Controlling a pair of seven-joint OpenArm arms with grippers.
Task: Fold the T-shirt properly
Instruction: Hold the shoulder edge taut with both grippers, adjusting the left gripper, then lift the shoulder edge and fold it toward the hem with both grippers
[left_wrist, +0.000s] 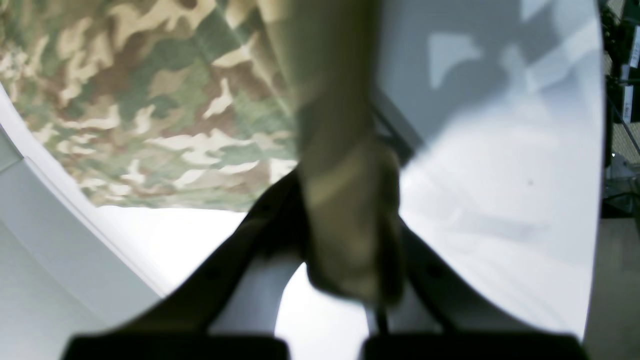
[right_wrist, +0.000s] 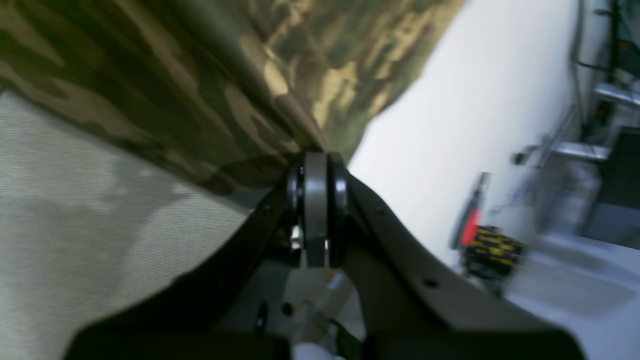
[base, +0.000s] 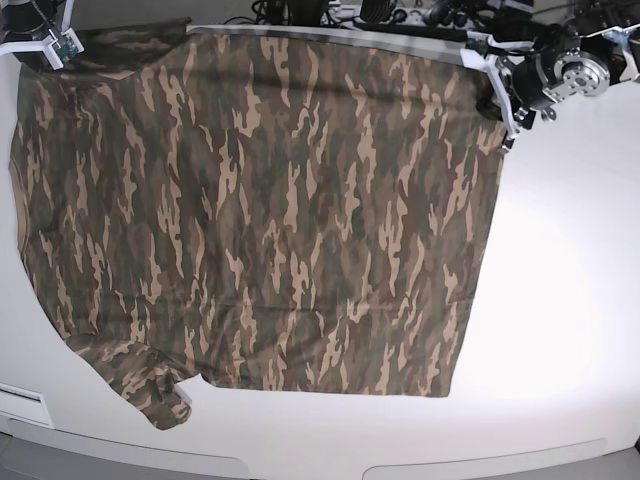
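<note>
The camouflage T-shirt (base: 270, 210) is spread wide over the white table (base: 570, 300), with one sleeve (base: 160, 395) at the front left. My left gripper (base: 503, 105) is at the shirt's far right corner. In the left wrist view it (left_wrist: 347, 210) is shut on a bunched fold of the cloth (left_wrist: 350, 240), with more shirt (left_wrist: 150, 100) spread behind. My right gripper (base: 50, 48) is at the far left corner. In the right wrist view it (right_wrist: 316, 167) is shut on the shirt's edge (right_wrist: 225, 100). The collar and neck label are hidden.
Bare white tabletop lies right of the shirt (left_wrist: 500, 175). Cables and equipment (base: 380, 12) line the table's far edge. A red and yellow-black object (right_wrist: 480, 240) stands beyond the table in the right wrist view. The table's front edge (base: 300, 455) runs below the shirt.
</note>
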